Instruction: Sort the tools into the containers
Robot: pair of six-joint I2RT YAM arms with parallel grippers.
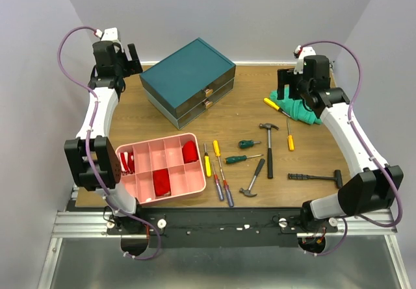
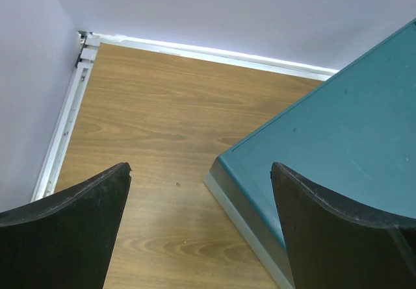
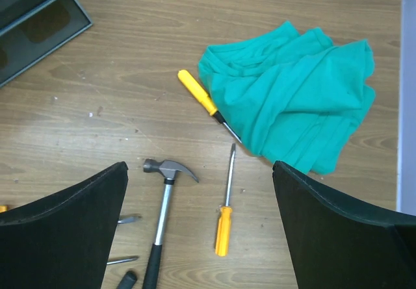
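The dark teal box point(image 1: 187, 73) stands at the back centre, and its clear drawers point(image 1: 207, 99) with orange handles are pushed in. Tools lie scattered across the wood in front: two hammers point(image 1: 268, 147), several screwdrivers point(image 1: 216, 165) and a black T-shaped tool point(image 1: 316, 177). My left gripper point(image 2: 200, 167) hangs open and empty over the table at the box's left corner point(image 2: 338, 133). My right gripper point(image 3: 199, 165) is open and empty above a hammer point(image 3: 162, 204), an orange screwdriver point(image 3: 225, 219) and a yellow screwdriver point(image 3: 198, 94).
A pink compartment tray point(image 1: 195, 186) holding red items sits at the front left. A crumpled green cloth point(image 3: 292, 107) lies at the back right, over the yellow screwdriver's tip. Walls close in the table's back and sides.
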